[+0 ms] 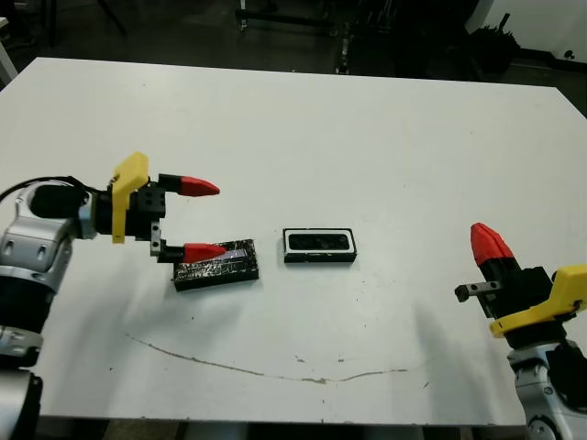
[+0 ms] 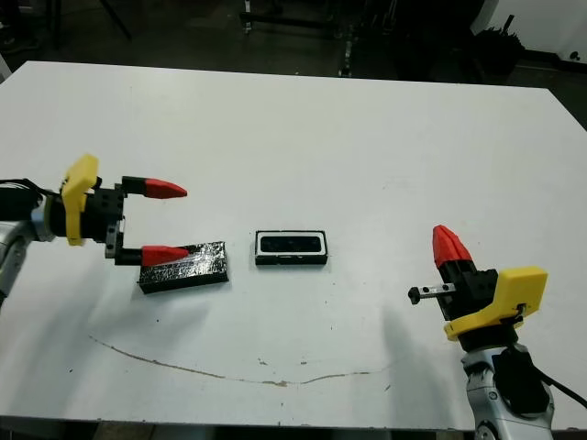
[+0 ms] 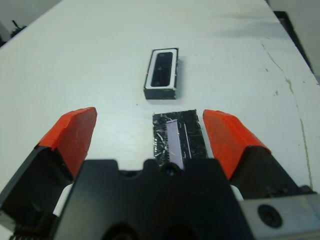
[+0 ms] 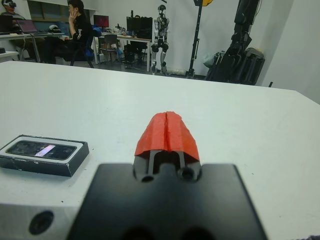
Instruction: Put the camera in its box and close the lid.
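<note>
Nearest the robot, a thin dark scratch line (image 1: 275,371) is drawn across the white counter (image 1: 367,137), whose surface is otherwise matte and smooth. At the near right, the right tool (image 1: 486,240) is held above the counter with its 2 red tips pressed together into 1 wedge, gripping nothing and standing well apart from the task's things. Further in, on the left, the left tool (image 1: 200,218) is held with its 2 red-tipped fingers spread wide and nothing between them; its lower finger hangs over the left end of the lid (image 1: 216,265), though contact cannot be confirmed. The lid lies flat on the counter as a black rectangle with a shiny, crinkled, reflective top and a pale stripe along its length. Just beside it to the right, with a clear gap between them, the box (image 1: 318,246) rests as a shallow rectangular tray with black walls and a white inner lining. A slim, glossy black bar, taken to be the camera (image 3: 163,73), is seen lying inside that white lining, narrower than the tray. By that reading, the 1st part of the task is judged to be done, since the camera appears seated in the box. The 2nd part is not yet done: the lid is off and unlifted, so it remains to be grasped, carried across the gap, aligned over the tray and pressed down. Beyond the far edge of the counter, dark floor, stands, white walls, people at desks and a humanoid robot are shown.
</note>
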You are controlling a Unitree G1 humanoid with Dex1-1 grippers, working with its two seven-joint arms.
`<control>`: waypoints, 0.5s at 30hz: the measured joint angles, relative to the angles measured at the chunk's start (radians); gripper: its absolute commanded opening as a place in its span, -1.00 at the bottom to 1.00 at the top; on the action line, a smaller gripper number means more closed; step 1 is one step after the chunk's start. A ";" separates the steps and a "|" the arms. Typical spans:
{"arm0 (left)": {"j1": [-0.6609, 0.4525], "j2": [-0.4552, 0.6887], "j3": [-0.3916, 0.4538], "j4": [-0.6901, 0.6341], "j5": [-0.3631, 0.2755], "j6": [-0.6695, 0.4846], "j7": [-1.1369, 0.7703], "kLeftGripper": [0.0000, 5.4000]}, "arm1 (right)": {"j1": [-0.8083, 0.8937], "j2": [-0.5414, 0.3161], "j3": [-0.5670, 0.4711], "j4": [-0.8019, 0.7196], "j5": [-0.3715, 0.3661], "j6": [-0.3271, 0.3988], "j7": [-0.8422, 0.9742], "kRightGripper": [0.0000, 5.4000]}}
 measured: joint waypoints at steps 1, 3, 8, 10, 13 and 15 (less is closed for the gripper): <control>0.004 -0.001 0.000 0.000 0.000 0.006 0.001 1.00 | 0.000 0.000 0.000 0.000 0.000 0.000 -0.002 -1.00; 0.017 -0.002 0.000 -0.001 0.000 0.011 0.002 1.00 | 0.000 -0.001 0.001 0.000 0.000 0.000 -0.002 -1.00; 0.051 -0.003 0.000 -0.016 0.007 -0.012 0.021 1.00 | 0.000 -0.005 0.003 0.000 0.000 0.000 -0.005 -1.00; 0.057 -0.003 -0.002 -0.024 0.024 -0.025 0.027 1.00 | 0.000 -0.006 0.004 0.001 0.000 -0.001 -0.004 -1.00; 0.065 -0.002 -0.012 -0.040 0.048 -0.026 0.037 1.00 | 0.000 -0.010 0.010 0.004 0.000 -0.014 -0.004 -1.00; 0.077 -0.001 -0.019 -0.057 0.067 -0.026 0.048 1.00 | 0.000 -0.011 0.016 0.005 0.000 -0.016 -0.004 -1.00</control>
